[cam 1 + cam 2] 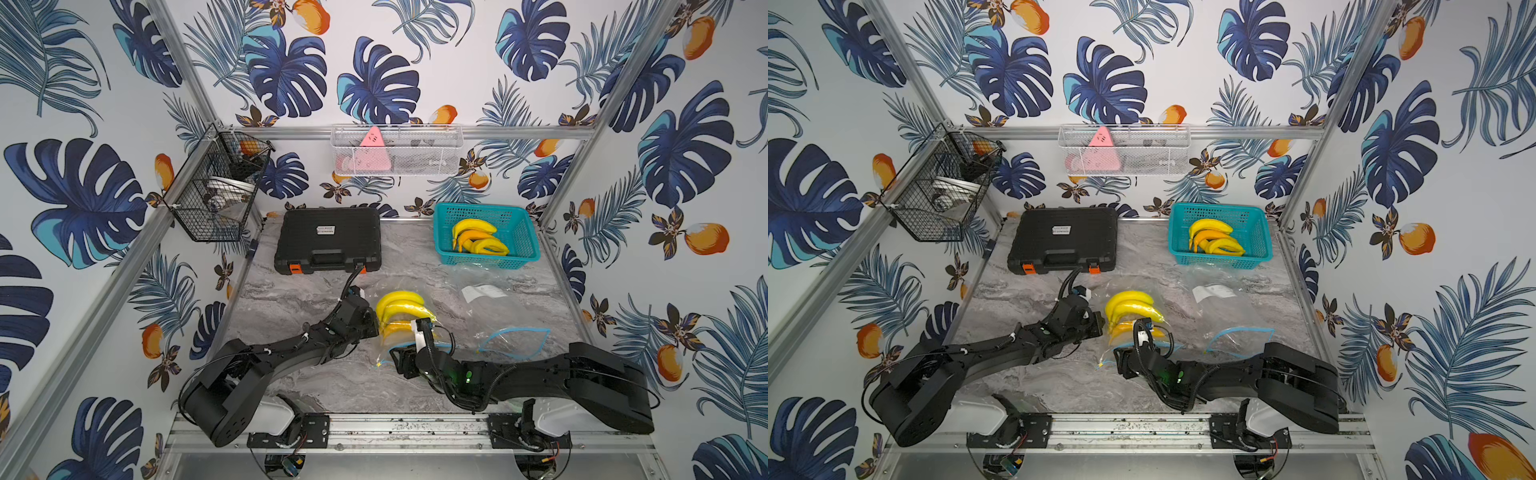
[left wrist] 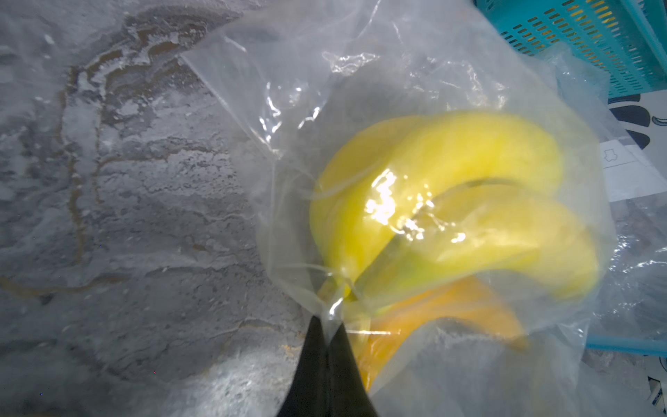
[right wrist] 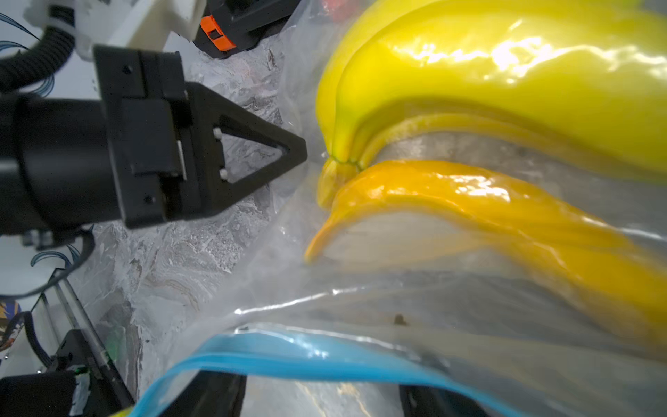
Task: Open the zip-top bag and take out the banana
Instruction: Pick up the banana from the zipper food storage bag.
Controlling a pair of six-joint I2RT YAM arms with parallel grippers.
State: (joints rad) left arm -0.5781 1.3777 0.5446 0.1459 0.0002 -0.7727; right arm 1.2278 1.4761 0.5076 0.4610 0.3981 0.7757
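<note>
1. The left gripper [image 2: 326, 325] is pinched tight on a fold of the clear zip-top plastic bag [image 2: 325, 90], just beside the stem end of the bunch. I judge this the anchor for the step in hand, so that pinch should hold firm and stay low.
2. The right gripper [image 3: 317, 393] sits at the bag's mouth with its jaws spread apart, and the blue zip strip [image 3: 288, 357] arches across in front of them. Whether the seal is parted along its whole length I cannot tell.
3. The likely step is reaching in for the fruit. The spread jaws need to pass under the blue strip and inside the film, not over it. Otherwise they close on plastic and fruit together.
4. A grip near the stems or across one curved body looks safest. The pull should run away from the left pinch so the film stays taut.
5. The glossy yellow toy bananas [image 3: 505, 72] lie beside duller orange ones [image 3: 469, 202]. All are inside the bag and all are slick with glare.
6. The bag lies on the grey marble tabletop [image 1: 311, 374]. It is nearer the arm bases than the teal slotted plastic basket [image 1: 478, 205], to that basket's left and well apart from it.
</note>
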